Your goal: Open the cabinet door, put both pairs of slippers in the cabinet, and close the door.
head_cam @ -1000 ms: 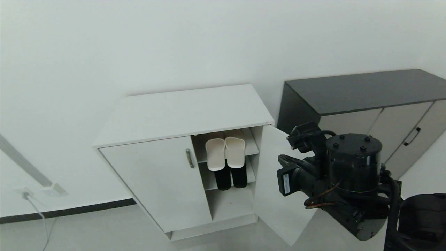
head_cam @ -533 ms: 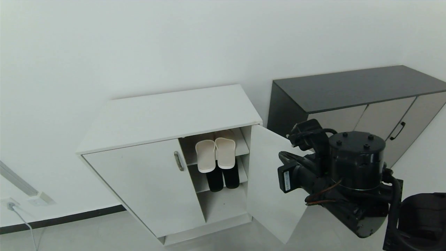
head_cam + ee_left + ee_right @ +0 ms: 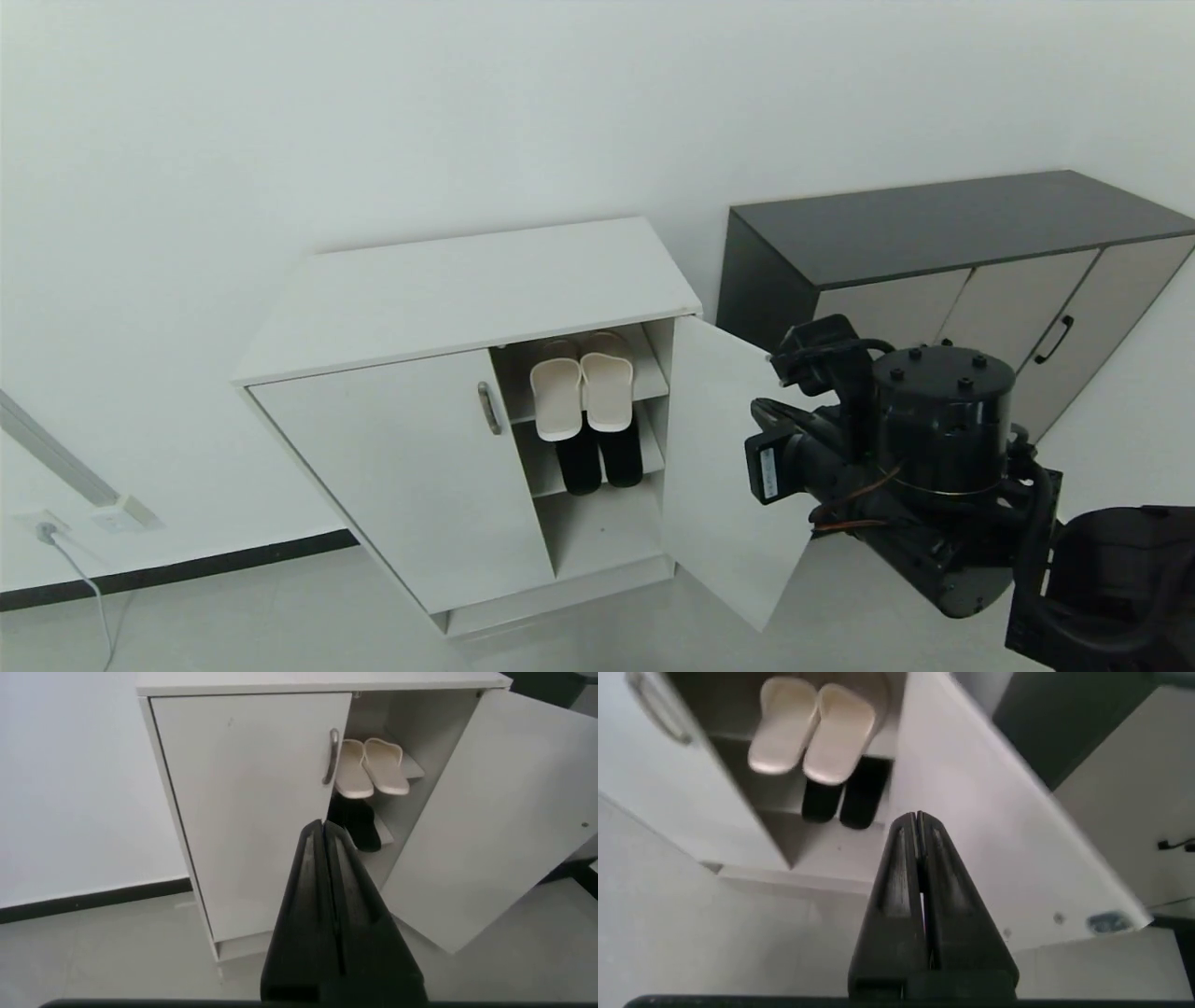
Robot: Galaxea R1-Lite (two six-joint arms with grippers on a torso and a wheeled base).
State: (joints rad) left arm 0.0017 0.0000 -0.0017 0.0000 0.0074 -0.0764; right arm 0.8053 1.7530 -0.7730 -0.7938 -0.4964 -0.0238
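The white slippers (image 3: 581,397) lie on the upper shelf near the centre of the head view. The black slippers (image 3: 602,459) sit on the shelf just below, both pairs inside the white cabinet (image 3: 467,289). Its right door (image 3: 724,476) stands open and its left door (image 3: 411,476) is closed. The right gripper (image 3: 918,821) and the left gripper (image 3: 323,829) are both clenched on nothing, facing the cabinet. A dark sideboard (image 3: 934,224) stands at the upper right.

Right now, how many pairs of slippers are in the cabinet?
2. The white pair sits on the upper shelf, the black pair on the shelf directly below it. The closed left door may hide more.
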